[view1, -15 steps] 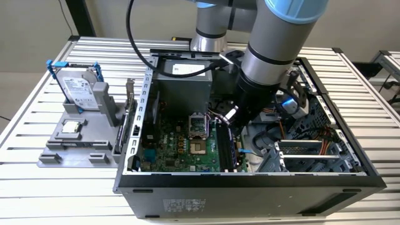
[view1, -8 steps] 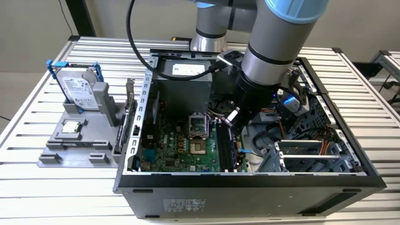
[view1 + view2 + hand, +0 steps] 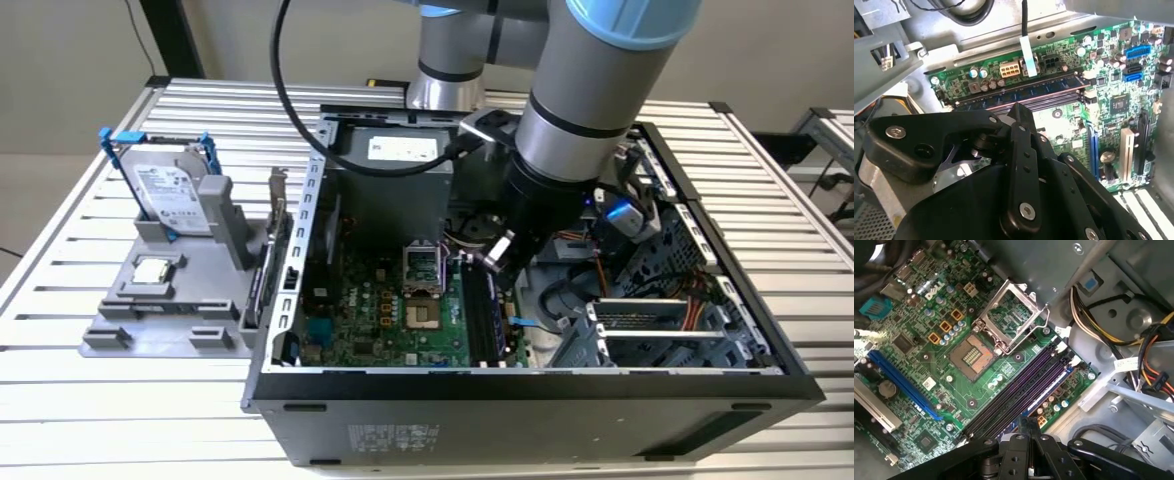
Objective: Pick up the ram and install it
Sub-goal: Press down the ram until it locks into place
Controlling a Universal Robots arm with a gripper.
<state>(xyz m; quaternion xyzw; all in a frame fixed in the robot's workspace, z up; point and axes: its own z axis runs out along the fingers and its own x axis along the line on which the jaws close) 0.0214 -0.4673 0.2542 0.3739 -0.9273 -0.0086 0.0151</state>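
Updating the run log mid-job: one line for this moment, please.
stage: install | ram: along outermost slot of motherboard, seating unclear | gripper: low over the slots | contact: cannot tell

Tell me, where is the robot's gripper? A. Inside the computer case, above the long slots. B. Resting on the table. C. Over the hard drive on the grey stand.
A: in the exterior view the gripper is down inside the open computer case, and the first wrist view shows the long slots right beneath it.
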